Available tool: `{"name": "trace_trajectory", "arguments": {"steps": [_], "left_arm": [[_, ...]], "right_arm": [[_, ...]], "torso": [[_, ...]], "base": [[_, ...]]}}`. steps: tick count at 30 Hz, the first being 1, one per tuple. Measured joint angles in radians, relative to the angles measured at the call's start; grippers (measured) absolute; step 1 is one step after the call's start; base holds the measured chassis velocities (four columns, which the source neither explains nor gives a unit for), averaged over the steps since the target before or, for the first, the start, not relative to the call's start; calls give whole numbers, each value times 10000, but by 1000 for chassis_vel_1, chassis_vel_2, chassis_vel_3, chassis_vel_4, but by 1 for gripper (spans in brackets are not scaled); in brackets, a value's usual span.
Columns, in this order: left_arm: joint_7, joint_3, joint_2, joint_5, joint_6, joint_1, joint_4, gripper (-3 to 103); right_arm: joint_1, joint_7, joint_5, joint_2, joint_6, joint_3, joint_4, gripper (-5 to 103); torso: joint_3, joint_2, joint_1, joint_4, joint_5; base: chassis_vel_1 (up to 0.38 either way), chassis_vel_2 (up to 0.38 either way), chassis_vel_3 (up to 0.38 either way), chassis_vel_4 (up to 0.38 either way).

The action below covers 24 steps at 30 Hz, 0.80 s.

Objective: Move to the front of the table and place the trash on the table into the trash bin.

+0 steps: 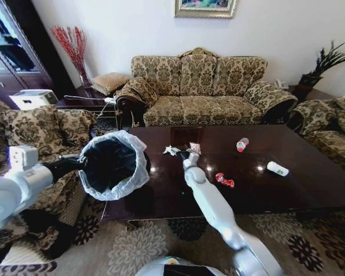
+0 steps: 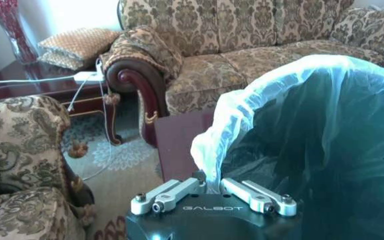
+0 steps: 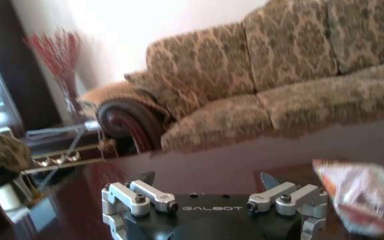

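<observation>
From the head camera, the glossy dark reddish-brown rectangular coffee table (image 1: 178, 190) fills the middle of the scene. The round black trash bin lined with a translucent whitish bag (image 1: 112, 164) hangs tilted at the table's 9 o'clock edge, carried by the left gripper (image 1: 80, 163), which is clamped on its rim. The right gripper (image 1: 185, 154) reaches across the tabletop with its fingers spread, a crumpled white paper (image 1: 171, 150) just beside it at 10 o'clock and a whitish printed wrapper (image 1: 194, 148) touching or nearly touching at 1 o'clock. A red wrapper (image 1: 223, 180) lies at the arm's 3 o'clock, a small clear bottle with a red cap (image 1: 241, 144) sits toward the sofa side, and a white-green carton (image 1: 277, 168) lies further right

In the left wrist camera, the left gripper (image 2: 212, 186) pinches the folded bag at the bin's rim (image 2: 259, 95), fingers closed on it

In the right wrist camera, the right gripper (image 3: 209, 180) stands wide open above the tabletop (image 3: 212, 162), the printed wrapper (image 3: 362, 197) just beside one fingertip
</observation>
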Motion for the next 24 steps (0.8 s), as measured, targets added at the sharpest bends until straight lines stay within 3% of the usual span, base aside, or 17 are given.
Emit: {"name": "trace_trajectory", "arguments": {"steps": [4,8,14,20,24], "left_arm": [[1,102,-17,-17,1,-1,-20,0],[31,133,-30,-127,-4,-18,3,0],[59,227,126,-164,-66,-67,162,0],[70,350,180,-168,-198,-142,224,0],[214,336,145,-164,-198,-159,318,0]], "right_arm": [[610,-224,-241,531,564,15,-1698,100],[1028,-375,-264,628,935,-28,-2742,100],[1666,-593,-342,614,1163,-6,-3881,102],[1836,-1041,-539,597,1200,-39,-4399,91],[1687,-1143,-1110,586,1474,-82,-4246,76]], "torso": [[0,-1,2,1,1],[-2,0,-6,11,0],[-2,0,-5,2,0],[-1,-1,-2,4,1],[-2,0,-5,8,1]], "base": [[0,0,0,0],[0,0,0,0],[0,0,0,0],[0,0,0,0],[0,0,0,0]]}}
